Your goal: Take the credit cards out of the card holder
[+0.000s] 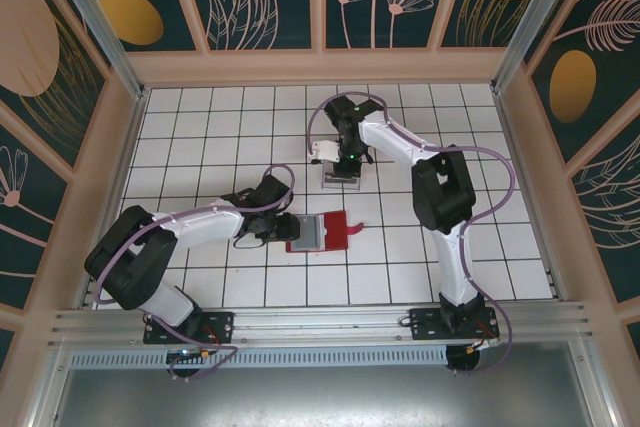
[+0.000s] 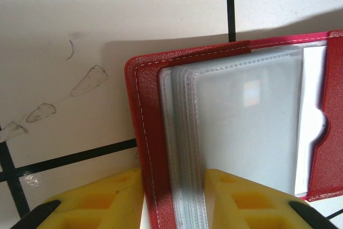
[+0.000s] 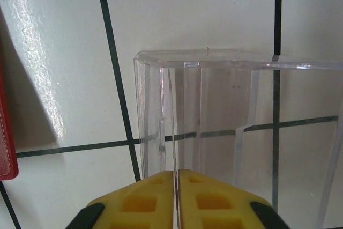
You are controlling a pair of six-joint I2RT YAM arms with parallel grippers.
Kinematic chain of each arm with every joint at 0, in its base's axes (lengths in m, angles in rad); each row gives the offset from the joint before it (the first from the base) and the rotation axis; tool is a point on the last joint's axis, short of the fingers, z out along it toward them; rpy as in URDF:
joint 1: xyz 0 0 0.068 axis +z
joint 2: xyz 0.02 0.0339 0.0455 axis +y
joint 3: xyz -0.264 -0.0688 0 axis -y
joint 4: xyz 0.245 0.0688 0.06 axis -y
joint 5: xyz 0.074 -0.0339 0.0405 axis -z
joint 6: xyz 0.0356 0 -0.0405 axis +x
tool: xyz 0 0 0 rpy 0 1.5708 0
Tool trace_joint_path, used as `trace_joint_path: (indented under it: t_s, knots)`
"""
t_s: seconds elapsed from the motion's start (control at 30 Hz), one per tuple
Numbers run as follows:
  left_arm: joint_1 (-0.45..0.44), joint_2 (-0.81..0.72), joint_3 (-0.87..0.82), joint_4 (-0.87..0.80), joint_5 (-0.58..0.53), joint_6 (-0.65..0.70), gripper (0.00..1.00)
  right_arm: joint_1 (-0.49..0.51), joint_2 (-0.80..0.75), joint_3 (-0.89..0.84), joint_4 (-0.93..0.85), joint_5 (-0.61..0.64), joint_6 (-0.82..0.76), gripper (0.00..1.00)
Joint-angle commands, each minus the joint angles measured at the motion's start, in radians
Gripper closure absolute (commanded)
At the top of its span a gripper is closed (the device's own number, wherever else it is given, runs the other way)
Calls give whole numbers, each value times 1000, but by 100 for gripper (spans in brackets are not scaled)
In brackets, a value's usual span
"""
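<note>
Clamping one edge of the open card holder [image 2: 147,132], my left gripper [image 2: 174,202] has a yellow finger on either side of the red cover and the stack of milky plastic sleeves [image 2: 246,127]. Whether credit cards sit in them I cannot tell. The holder lies spread on the white tiled table [image 1: 200,137], long axis left to right, sleeves at the left end, snap tab [image 1: 352,217] at the right. Just beyond it, my right gripper [image 3: 176,199] is closed on a thin wall of the clear box [image 3: 214,111].
</note>
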Motion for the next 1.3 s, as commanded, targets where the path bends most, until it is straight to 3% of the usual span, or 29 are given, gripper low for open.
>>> trace_joint_path:
  t_s: [0.0,0.3,0.7,1.07,1.27]
  knots:
    - [-2,-2,-28,-58,-39,-6,65,6,15,26,0,21,7,87]
    - [-2,1,-23,-62,-44,0,65,6,-29,8,31,85,23,76]
    - [-1,-6,-13,-64,-49,8,64,19,-128,-47,155,204,52,72]
    - [-1,-2,9,-69,-43,16,62,47,-247,-176,239,168,231,68]
    - [-2,-15,31,-107,-62,38,60,88,-315,-267,307,101,446,68]
